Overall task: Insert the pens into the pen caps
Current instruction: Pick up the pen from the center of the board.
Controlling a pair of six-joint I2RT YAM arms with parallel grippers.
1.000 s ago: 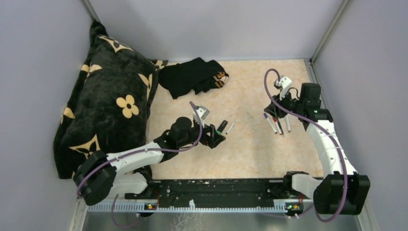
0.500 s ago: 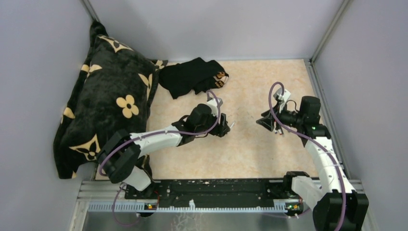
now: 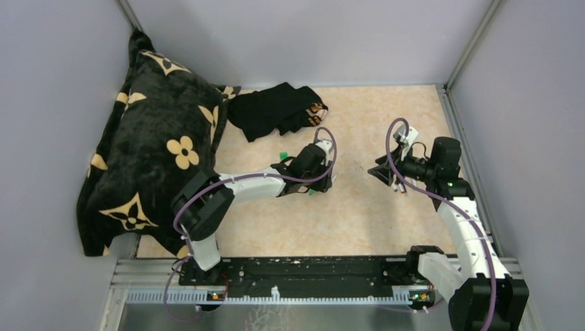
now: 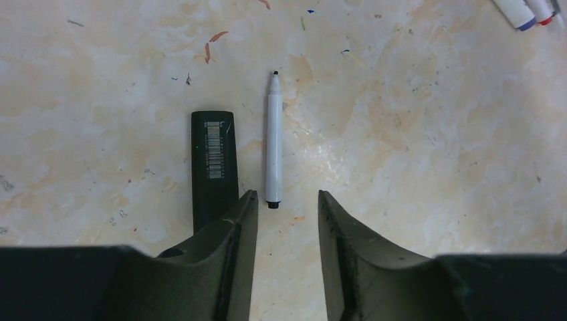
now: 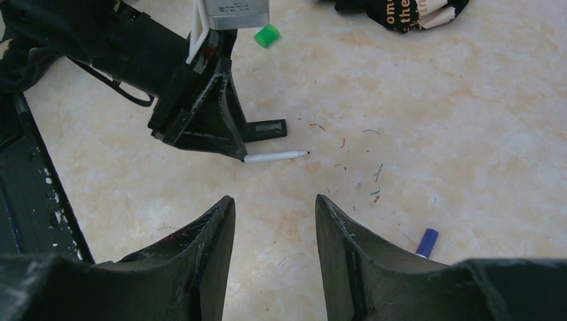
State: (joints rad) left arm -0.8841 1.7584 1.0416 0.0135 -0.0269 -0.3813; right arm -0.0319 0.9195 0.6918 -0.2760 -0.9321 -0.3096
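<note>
A thin white pen point(image 4: 273, 140) lies uncapped on the table, its tip pointing away from my left gripper point(image 4: 285, 200). That gripper is open and holds nothing; the pen's near end sits just ahead of its left fingertip. A black marker point(image 4: 213, 157) with a barcode lies parallel on the pen's left, partly under the left finger. The right wrist view shows the same pen point(image 5: 275, 156), the black marker point(image 5: 267, 127), a green cap point(image 5: 266, 35) and a purple cap point(image 5: 426, 242). My right gripper point(image 5: 274, 200) hangs open over bare table.
More pens point(image 4: 528, 10) with blue and red ends lie at the far right of the left wrist view. A black flowered pillow point(image 3: 152, 152) fills the left side. A black cloth point(image 3: 279, 109) lies at the back. Grey walls enclose the table.
My left arm has stretched right and forward to the white pen and black marker, and its jaws have narrowed. The right gripper shifted only slightly near the pen cluster.
</note>
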